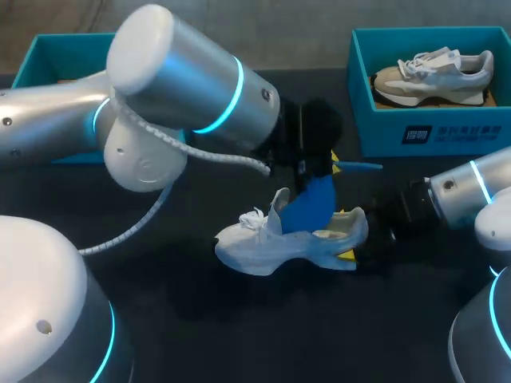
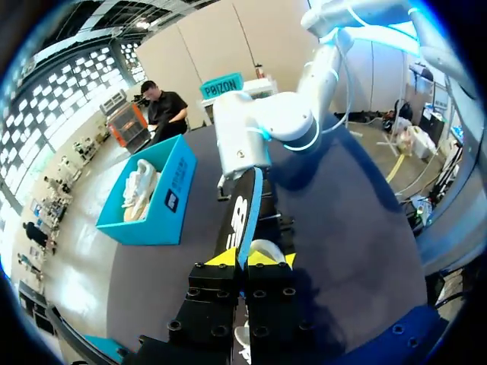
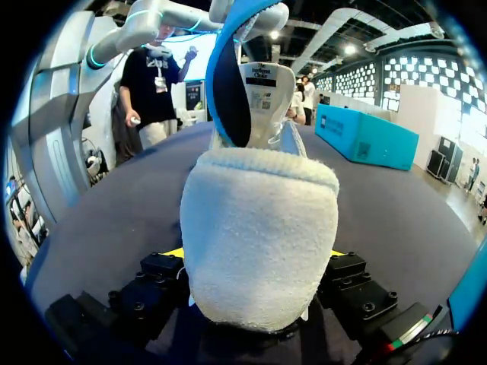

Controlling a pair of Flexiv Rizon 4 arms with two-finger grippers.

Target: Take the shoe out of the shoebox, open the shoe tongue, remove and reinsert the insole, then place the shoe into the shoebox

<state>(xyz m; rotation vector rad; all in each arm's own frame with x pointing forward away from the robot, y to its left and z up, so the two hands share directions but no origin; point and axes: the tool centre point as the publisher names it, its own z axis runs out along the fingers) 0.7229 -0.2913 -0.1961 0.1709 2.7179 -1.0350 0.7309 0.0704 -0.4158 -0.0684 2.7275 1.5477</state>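
Observation:
A white shoe point(image 1: 275, 239) lies on the dark table, toe pointing left. My right gripper point(image 1: 361, 246) is shut on its fuzzy heel point(image 3: 259, 228), with a yellow tip showing at each side. The shoe's white tongue point(image 3: 266, 85) stands up ahead of that gripper. A blue insole point(image 1: 314, 201) rises out of the shoe's opening. My left gripper point(image 2: 245, 260) hangs above the shoe and is shut on the insole point(image 2: 240, 217), whose black underside shows between the yellow fingertips point(image 2: 221, 258). In the head view the left gripper point(image 1: 333, 162) is partly hidden by its arm.
A teal shoebox point(image 1: 423, 132) at the back right holds a second, grey-and-white shoe point(image 1: 431, 73). Another teal box point(image 1: 48, 56) stands at the back left, mostly behind my left arm point(image 1: 192, 80). The left wrist view shows the right-hand box point(image 2: 171, 201) beside my right arm point(image 2: 255, 129).

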